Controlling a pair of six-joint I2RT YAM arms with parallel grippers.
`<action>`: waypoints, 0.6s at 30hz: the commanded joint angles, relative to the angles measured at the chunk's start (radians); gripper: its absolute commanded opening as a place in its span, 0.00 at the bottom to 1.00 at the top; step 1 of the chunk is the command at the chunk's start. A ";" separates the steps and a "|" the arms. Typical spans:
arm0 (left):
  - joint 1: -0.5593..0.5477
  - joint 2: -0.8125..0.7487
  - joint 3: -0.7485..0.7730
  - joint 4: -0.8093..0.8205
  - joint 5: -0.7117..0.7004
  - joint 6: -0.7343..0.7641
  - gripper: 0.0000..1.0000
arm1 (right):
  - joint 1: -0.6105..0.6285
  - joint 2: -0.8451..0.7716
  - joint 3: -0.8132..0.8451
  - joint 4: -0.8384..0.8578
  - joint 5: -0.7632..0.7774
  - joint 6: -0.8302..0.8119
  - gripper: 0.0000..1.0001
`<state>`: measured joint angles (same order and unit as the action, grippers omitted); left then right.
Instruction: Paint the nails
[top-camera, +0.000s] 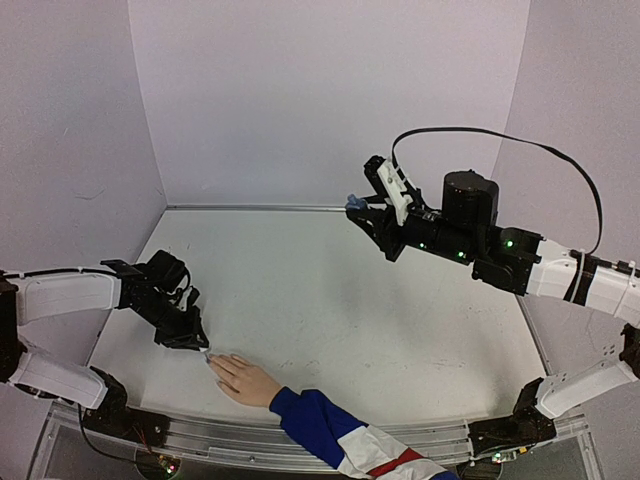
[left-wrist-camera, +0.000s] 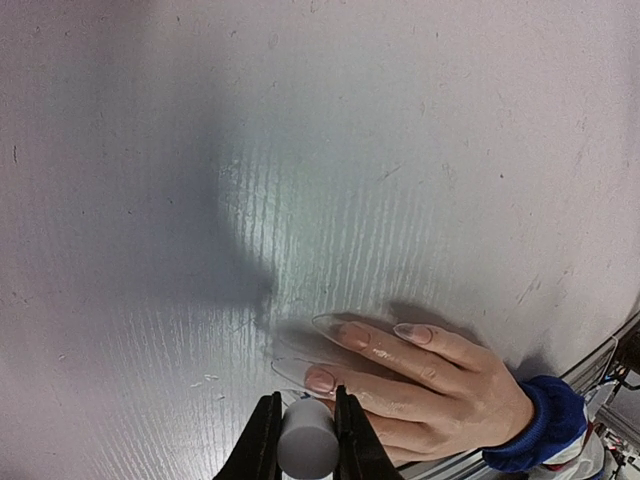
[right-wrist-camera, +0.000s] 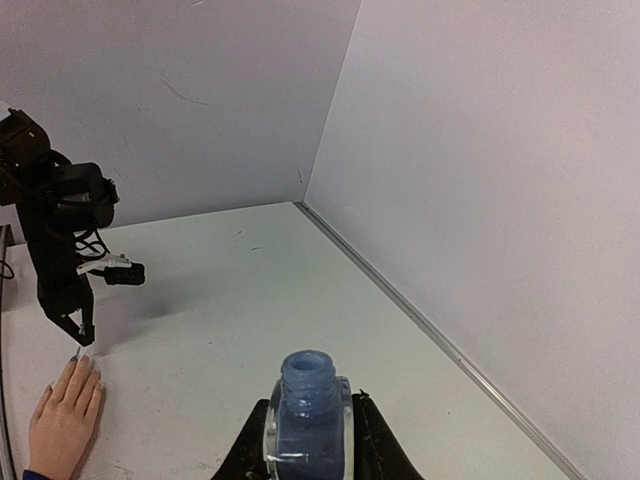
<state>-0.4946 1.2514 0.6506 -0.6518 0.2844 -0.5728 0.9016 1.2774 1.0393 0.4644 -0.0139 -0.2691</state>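
The nails (top-camera: 210, 357) sit at the fingertips of a pale hand (top-camera: 246, 381) lying flat at the near edge of the white table (top-camera: 380, 300), left of centre. The hand's long axis runs from its blue, white and red sleeve (top-camera: 345, 438) at the lower right to the fingertips at the upper left. From above the nails are only a pale speck, just beside the tip of the left gripper (top-camera: 190, 340). The right gripper (top-camera: 362, 207) hangs well apart, high over the far right of the table, clamped on a small blue bottle (top-camera: 354, 203).

In the left wrist view the fingers point left across the picture. The nails (left-wrist-camera: 335, 328) are long and pointed, pink at the base and clear at the tips. The left gripper (left-wrist-camera: 305, 402) is closed on a white cap (left-wrist-camera: 305, 450), which is just beside the nearest nail.

In the right wrist view the right gripper (right-wrist-camera: 307, 425) pinches the blue bottle (right-wrist-camera: 307, 405), upright with its neck open. Far left, the hand (right-wrist-camera: 63, 422) points up the picture, its nails (right-wrist-camera: 85, 360) directly below the left gripper (right-wrist-camera: 80, 335).
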 joint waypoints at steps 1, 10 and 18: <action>0.005 0.015 0.029 0.024 0.000 0.021 0.00 | -0.006 -0.013 0.007 0.074 -0.001 -0.004 0.00; 0.005 0.021 0.030 0.024 -0.035 0.017 0.00 | -0.006 -0.006 0.010 0.074 0.000 -0.005 0.00; 0.005 0.031 0.032 0.024 -0.047 0.019 0.00 | -0.007 -0.003 0.010 0.075 0.002 -0.007 0.00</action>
<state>-0.4942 1.2751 0.6510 -0.6518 0.2577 -0.5724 0.9012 1.2774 1.0393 0.4644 -0.0139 -0.2691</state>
